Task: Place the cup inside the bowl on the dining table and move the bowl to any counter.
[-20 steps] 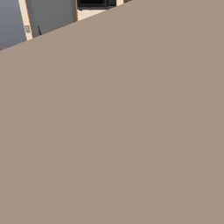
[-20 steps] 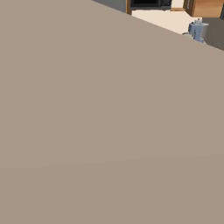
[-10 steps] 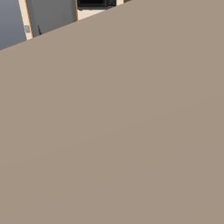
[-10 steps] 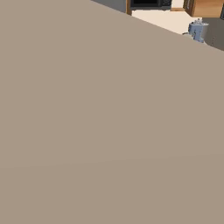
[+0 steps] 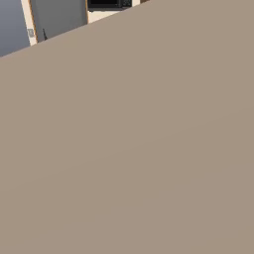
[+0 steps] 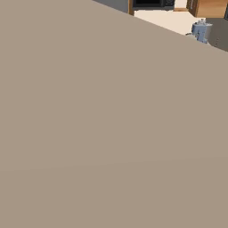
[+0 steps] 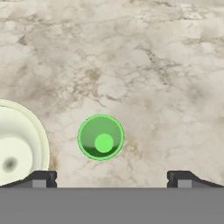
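Marbled tabletop (image 7: 166,65), cup (image 7: 101,137) between wide-open, empty pincer (image 7: 112,178), bowl (image 7: 19,144) beside

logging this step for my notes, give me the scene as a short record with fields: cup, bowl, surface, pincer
cup: green cup upright on the marbled top, seen from straight above, open mouth up
bowl: cream bowl beside the cup, apart from it, cut off by the edge of the hand view, nothing inside the part that shows
surface: marbled stone top
pincer: pincer open, above the cup, holding nothing
task state: cup not yet in the bowl
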Controlling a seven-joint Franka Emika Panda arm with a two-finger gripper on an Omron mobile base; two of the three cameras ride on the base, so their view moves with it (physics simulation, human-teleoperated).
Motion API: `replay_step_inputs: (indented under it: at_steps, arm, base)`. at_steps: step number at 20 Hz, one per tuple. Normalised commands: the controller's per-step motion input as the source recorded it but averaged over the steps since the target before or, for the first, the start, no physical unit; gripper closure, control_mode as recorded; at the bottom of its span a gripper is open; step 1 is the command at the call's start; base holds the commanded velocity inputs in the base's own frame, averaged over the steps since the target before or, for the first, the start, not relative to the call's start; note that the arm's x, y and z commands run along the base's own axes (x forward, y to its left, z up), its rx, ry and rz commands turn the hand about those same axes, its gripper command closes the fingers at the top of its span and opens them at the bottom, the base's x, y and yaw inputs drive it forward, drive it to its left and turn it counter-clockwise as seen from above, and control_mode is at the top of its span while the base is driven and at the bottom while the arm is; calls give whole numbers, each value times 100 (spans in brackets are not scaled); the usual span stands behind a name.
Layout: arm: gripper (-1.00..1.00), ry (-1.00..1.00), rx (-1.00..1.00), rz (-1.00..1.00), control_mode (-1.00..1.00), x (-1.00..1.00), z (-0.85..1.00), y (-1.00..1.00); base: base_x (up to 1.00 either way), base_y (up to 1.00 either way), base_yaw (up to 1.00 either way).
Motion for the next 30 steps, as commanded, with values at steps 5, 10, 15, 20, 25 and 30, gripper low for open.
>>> replay_step_inputs:
  at_steps: [5, 10, 15, 20, 25, 30]
  arm:
    - [-100, 0, 1, 4, -100, 1, -15, 0]
    - [-100, 0, 0, 0, -100, 4, -34, 0]
    - [-100, 0, 0, 0, -100, 7, -33, 0]
    - [-100, 0, 0, 0, -100, 24, -31, 0]
    - [-100, 0, 0, 0, -100, 35, -30, 0]
    - [-100, 0, 0, 0, -100, 37, -27, 0]
  base:
    - [0, 0, 0]
    - [0, 0, 0]
    - [0, 0, 0]
    - [0, 0, 0]
    - [0, 0, 0]
    - [0, 0, 0]
